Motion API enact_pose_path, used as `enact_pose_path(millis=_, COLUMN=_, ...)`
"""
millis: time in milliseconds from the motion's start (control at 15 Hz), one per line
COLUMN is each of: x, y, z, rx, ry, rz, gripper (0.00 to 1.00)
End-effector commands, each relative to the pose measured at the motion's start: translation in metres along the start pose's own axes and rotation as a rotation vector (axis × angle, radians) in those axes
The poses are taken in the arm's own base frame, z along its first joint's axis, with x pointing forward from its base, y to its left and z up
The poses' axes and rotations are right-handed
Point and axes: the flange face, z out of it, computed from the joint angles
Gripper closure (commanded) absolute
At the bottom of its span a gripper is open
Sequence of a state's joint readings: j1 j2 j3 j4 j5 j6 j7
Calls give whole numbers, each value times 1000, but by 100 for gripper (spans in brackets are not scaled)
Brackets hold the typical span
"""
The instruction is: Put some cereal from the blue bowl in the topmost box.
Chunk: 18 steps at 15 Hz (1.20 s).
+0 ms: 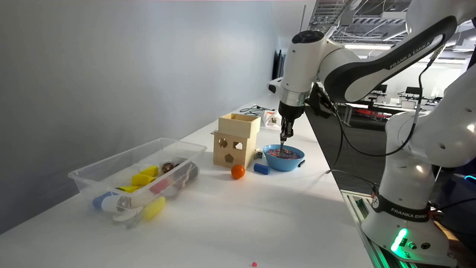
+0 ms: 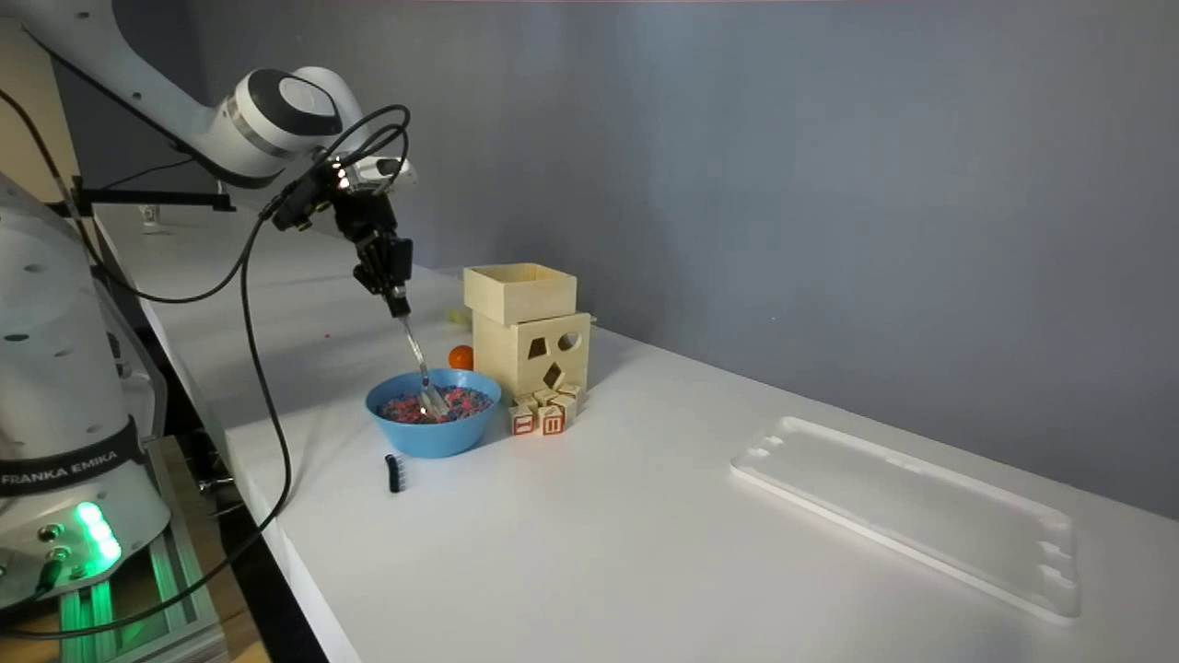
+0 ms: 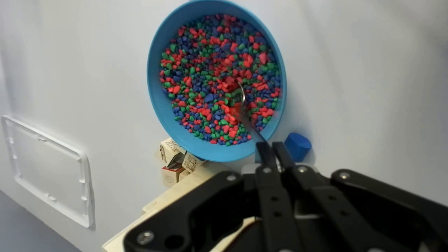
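Now | 1 hand [image 3: 271, 146] gripping 1 utensil [image 3: 247, 121] | utensil in 1 bowl [image 2: 433, 439]

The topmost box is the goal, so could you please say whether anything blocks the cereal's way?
Nothing visible stands in a raised path; low toy blocks lie beside the blue bowl, and the cereal must clear the topmost box wall.

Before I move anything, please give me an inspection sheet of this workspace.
Surface: white table, a loose reddish bit on it.
Job's things: blue bowl holds multicoloured cereal; topmost box stands on a holed box.
Clutter: orange ball, blue cylinder, letter blocks, small black piece, loaded clear tub, white lid.
Gripper: holding a utensil, its end in the cereal.
Cables: black cable loops beside the arm; dark cord on table.
Surroundings: grey wall, distant monitors.
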State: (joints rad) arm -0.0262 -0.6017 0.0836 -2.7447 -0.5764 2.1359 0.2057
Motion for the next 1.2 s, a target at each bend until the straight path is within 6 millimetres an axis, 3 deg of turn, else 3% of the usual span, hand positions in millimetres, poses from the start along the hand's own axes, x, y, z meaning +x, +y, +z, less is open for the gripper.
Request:
enact_pose_path(millis=0, x=4, y=5, z=14, rx=-12, ry=-2, rz=-19, gripper=99)
enact_pose_path(millis=467, x=3, y=9, z=33, rx=-130, ry=-59, rz=-81, gripper=99)
enact_pose_path(millis=600, x=3, y=7, z=34, rx=-133, ry=-64, rz=-101, gripper=69)
enact_pose_path(millis=800, x=4, y=4, z=26, rx=-125, ry=-41, rz=-113, gripper=49)
enact_pose_path(millis=1133, x=-1, y=-6, z=-4, rx=-87, ry=10, rz=-118, gripper=14)
